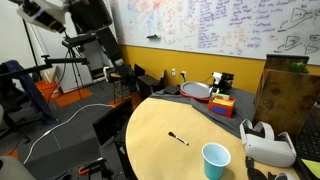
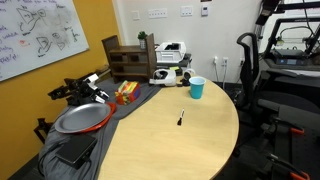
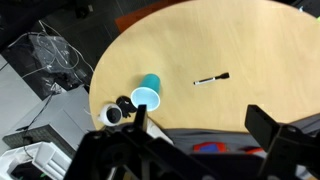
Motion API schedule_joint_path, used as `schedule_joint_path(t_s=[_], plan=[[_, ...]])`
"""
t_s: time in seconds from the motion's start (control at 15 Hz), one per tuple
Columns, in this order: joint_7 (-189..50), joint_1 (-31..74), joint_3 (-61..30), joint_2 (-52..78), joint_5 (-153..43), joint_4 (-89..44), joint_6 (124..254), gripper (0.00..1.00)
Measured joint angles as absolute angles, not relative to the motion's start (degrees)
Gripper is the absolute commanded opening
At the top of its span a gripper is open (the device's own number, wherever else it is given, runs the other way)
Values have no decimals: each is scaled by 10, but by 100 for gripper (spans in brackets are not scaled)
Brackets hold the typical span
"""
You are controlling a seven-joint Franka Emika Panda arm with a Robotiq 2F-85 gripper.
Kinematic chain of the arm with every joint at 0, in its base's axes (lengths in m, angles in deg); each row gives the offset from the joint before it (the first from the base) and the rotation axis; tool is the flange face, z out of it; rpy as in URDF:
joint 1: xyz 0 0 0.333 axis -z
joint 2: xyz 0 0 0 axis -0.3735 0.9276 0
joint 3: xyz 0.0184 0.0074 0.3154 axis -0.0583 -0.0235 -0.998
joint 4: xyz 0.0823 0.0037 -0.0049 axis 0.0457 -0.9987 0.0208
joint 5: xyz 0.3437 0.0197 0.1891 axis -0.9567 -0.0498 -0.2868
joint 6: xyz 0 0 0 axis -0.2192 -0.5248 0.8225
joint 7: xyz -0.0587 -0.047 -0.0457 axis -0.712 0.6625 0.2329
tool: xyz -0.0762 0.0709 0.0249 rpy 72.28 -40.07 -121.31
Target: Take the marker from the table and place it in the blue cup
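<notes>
The marker (image 1: 178,138), a thin black stick, lies flat near the middle of the round tan table (image 1: 155,155); it also shows in an exterior view (image 2: 181,118) and in the wrist view (image 3: 211,78). The blue cup (image 1: 215,160) stands upright and empty near the table's edge, a short way from the marker, seen in an exterior view (image 2: 197,88) and the wrist view (image 3: 148,95). My gripper (image 3: 198,112) is open and empty, high above the table, well clear of both. The table also shows from above (image 3: 210,35) and from the far side (image 2: 185,150).
A white headset (image 1: 268,143) (image 3: 115,113) lies next to the cup. A grey cloth covers one end of the table with a red-rimmed pan (image 2: 82,118), a red box (image 1: 222,101) and dark gear. Office chairs (image 2: 280,60) stand beside the table.
</notes>
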State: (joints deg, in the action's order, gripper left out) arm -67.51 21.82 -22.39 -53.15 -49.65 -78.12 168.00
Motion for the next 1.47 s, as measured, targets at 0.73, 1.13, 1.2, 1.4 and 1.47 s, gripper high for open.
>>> schedule_joint_path(t_s=[0.73, 1.13, 1.2, 1.4, 1.47], plan=[[-356, 327, -335, -425, -501, -802, 1978, 100], [-329, 328, -344, -402, -506, -805, 2000, 100], [-329, 329, -344, -403, -501, -805, 2000, 100], [-321, 333, -342, -415, -501, -805, 2010, 100], [-308, 336, -342, -417, -502, -805, 2018, 100]])
